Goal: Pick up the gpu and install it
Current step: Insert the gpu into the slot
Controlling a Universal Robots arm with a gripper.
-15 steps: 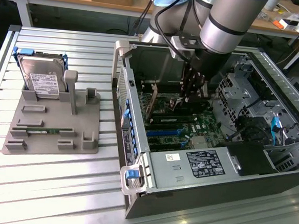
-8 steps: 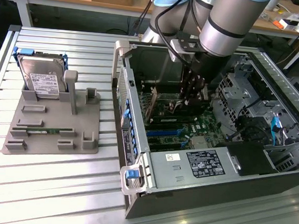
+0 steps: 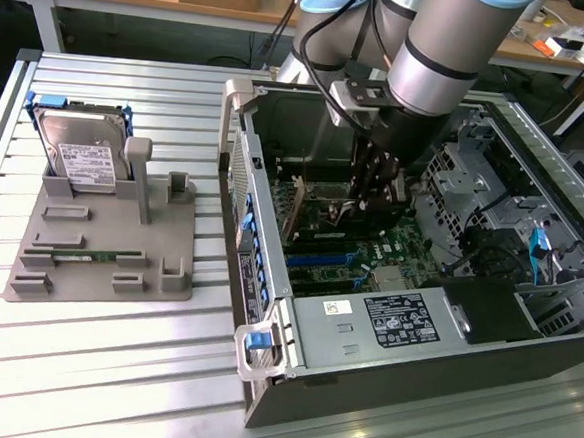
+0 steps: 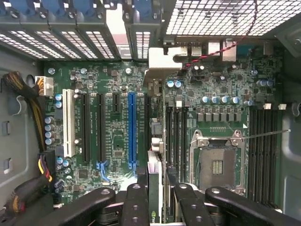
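Observation:
My gripper (image 3: 374,197) is down inside the open computer case (image 3: 268,277), over the green motherboard (image 3: 369,260). It is shut on the gpu (image 4: 154,186), a slim card seen edge-on between the black fingers (image 4: 136,202). The card's silver end bracket (image 4: 162,60) points toward the case's rear slot covers. The card hangs just above the motherboard, beside the long blue expansion slot (image 4: 131,129), between it and the memory slots. Whether its edge touches a slot cannot be told.
A grey fixture (image 3: 100,236) on the exterior view's left holds a silver hard drive (image 3: 81,149) upright and a narrow green memory stick (image 3: 89,255). Inside the case are the CPU socket (image 4: 217,162), cable bundles (image 4: 28,99) and drive cages (image 3: 485,182).

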